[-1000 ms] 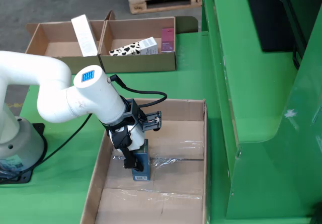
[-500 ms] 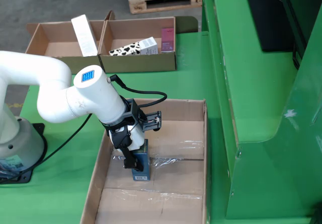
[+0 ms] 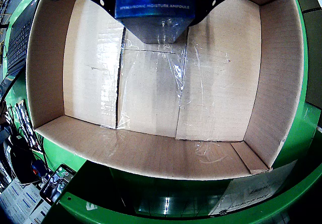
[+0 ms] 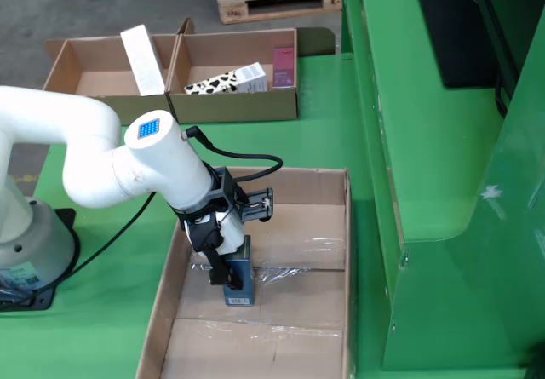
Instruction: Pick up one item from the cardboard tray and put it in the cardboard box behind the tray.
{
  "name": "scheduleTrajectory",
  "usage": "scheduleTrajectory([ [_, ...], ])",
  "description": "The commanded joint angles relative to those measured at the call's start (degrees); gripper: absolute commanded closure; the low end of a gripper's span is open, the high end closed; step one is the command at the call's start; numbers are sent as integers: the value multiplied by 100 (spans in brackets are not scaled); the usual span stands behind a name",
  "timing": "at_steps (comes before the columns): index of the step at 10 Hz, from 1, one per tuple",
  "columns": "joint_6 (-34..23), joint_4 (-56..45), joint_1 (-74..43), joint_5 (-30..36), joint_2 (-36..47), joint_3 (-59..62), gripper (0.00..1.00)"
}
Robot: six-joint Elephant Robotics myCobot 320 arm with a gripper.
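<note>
Now, near the lower centre of the side view, the pincer (image 4: 234, 284) pinches a dark blue carton (image 4: 238, 284), its long axis upright. It hangs directly beneath the pincer, inside the large cardboard box (image 4: 336, 226), at or just above the box's taped floor.

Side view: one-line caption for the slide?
White arm's gripper holds a dark blue box upright over the floor of the large cardboard box.

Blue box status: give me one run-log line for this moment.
gripper: shut on blue box | place: over large cardboard box | box floor: bare | release: not yet
</note>
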Motion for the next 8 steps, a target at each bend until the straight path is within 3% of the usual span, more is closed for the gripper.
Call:
scheduleTrajectory([
  [1, -138, -6, -102, 190, -48, 327, 100],
  [3, -132, 159, -90, 178, 142, 189, 100],
  [5, -404, -939, -256, 490, 26, 1433, 100],
  [8, -408, -1403, -86, 403, 243, 1947, 100],
])
